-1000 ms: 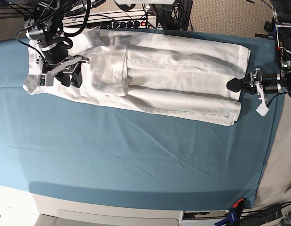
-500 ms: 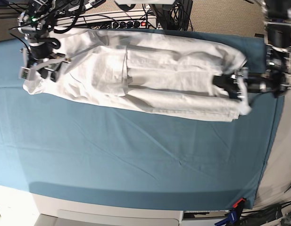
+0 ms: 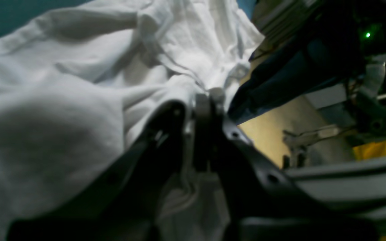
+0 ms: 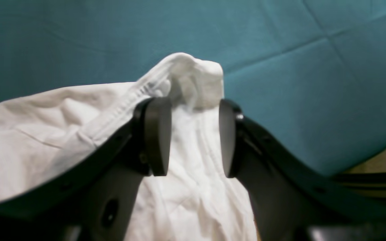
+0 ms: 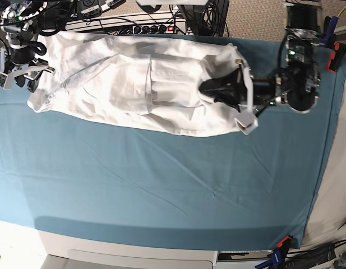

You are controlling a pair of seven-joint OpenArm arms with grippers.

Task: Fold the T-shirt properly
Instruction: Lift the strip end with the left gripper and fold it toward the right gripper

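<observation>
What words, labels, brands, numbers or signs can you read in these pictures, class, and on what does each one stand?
None can be read.
T-shirt: plain white, no print showing.
Cloth: plain teal, no marking.
Left gripper and right gripper: black, no legible label.
Gear behind the table: any lettering is too small to read.

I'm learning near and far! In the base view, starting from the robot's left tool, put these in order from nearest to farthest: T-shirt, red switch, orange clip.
1. T-shirt: pinched in the left tool.
2. Red switch: near the picture's top.
3. Orange clip: bottom-right corner.
</observation>
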